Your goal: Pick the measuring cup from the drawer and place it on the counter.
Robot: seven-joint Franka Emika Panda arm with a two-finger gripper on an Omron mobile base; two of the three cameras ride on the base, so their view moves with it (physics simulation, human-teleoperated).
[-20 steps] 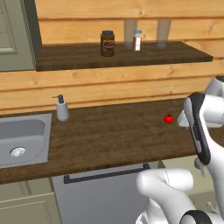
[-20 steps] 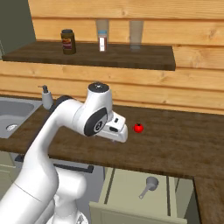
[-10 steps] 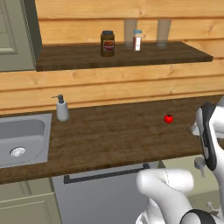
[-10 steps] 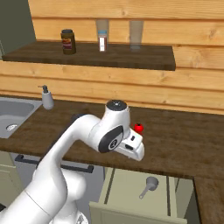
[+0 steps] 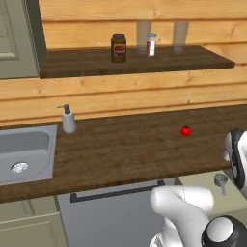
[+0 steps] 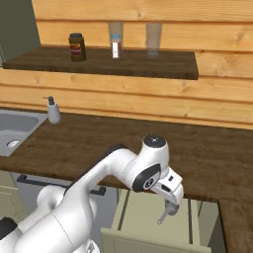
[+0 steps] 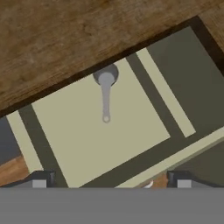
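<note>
The measuring cup is a small grey round cup, and its thin handle points toward me in the hand view. It lies on the light floor of the open drawer, close under the edge of the dark wood counter. My gripper hangs above the drawer, open and holding nothing, its fingertips spread wide and well short of the cup. Seen from the right base, the gripper is just above the cup in the drawer. From the left base, the cup sits in the drawer.
On the counter are a red tomato, a white soap dispenser and the steel sink. A grey panel with a black bar handle is left of the drawer. Jars stand on the wall shelf.
The arm has swung right and down, off the counter near the tomato, to a spot over the open drawer. The cup has not moved.
</note>
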